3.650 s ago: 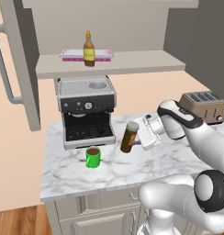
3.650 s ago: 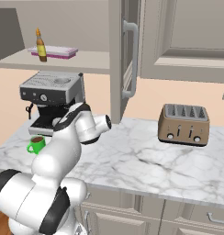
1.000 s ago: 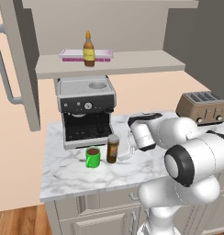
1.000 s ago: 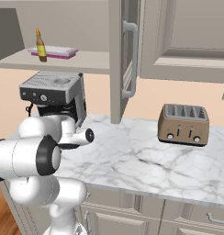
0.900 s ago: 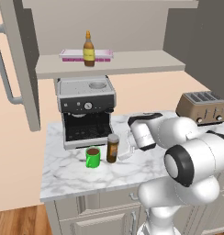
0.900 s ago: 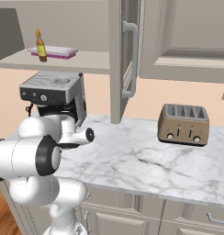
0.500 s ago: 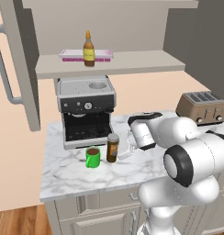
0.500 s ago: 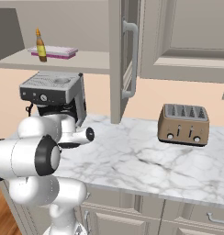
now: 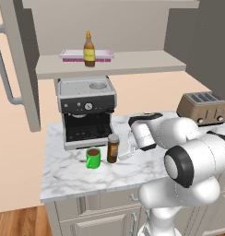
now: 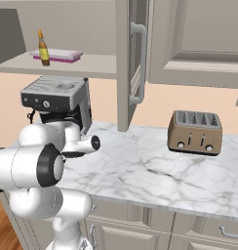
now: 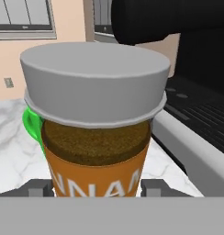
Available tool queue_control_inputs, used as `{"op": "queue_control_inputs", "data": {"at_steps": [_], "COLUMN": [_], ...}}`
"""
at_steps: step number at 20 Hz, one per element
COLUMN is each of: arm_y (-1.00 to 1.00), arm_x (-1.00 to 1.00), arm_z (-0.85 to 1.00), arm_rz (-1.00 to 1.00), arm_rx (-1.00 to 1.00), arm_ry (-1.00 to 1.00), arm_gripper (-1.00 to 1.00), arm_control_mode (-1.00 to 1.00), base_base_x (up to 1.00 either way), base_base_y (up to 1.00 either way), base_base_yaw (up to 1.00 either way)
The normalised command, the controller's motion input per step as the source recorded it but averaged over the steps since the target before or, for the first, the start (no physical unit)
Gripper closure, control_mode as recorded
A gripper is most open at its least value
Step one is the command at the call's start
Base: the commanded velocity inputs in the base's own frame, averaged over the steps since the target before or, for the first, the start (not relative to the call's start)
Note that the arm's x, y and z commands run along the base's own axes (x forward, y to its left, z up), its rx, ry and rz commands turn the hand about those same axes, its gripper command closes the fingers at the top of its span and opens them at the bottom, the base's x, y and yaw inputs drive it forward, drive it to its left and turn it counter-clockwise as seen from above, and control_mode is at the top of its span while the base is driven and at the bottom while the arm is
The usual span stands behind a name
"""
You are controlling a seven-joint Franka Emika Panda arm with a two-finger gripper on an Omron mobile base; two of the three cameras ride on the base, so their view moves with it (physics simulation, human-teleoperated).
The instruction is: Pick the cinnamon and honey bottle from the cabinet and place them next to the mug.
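The robot's two-finger gripper (image 11: 98,189) sits level with the small dark brown cinnamon jar (image 9: 113,148), its jaws standing partly apart with one dark fingertip (image 11: 40,187) showing on each side of the jar's orange label — whether the pads actually press the jar cannot be told. The jar stands upright on the white marble tabletop (image 9: 77,177), its long axis vertical and its flat grey lid on top, brown powder visible through the wall above the label. Just beside it on the left stands the small bright green mug (image 9: 92,158), holding dark brown liquid. Behind both sits a black and silver espresso machine (image 9: 85,109). The amber honey bottle (image 9: 89,50) with its pointed orange cap stands upright on the shelf of the beige-grey wall cabinet (image 9: 142,62), in front of a flat pink tray (image 9: 100,55) — the tall door with its long bar handle (image 9: 7,69) hangs open. A bronze four-slot toaster (image 10: 195,132) sits well apart to the right.
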Motion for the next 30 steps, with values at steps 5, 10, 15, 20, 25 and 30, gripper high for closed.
{"op": "queue_control_inputs", "data": {"at_steps": [5,10,15,20,25,30], "arm_y": [0.04,0.01,0.0,-0.08,-0.25,-0.56], "arm_x": [0.0,0.0,0.0,0.0,0.0,0.0], "arm_z": [0.0,0.0,0.0,0.0,0.0,0.1], "arm_rz": [0.0,0.0,0.0,0.0,0.0,-0.01], "arm_rx": [0.0,0.0,0.0,0.0,0.01,0.09], "arm_ry": [0.0,0.0,0.0,0.0,0.0,0.0], "arm_gripper": [-1.0,-1.0,-1.0,-1.0,-1.0,-1.0], "arm_control_mode": [-1.0,-1.0,-1.0,-1.0,-1.0,-1.0], "base_base_x": [0.0,0.0,0.0,0.0,0.0,0.0], "base_base_y": [0.0,0.0,0.0,0.0,0.0,0.0], "base_base_yaw": [0.0,0.0,0.0,0.0,0.0,0.0]}}
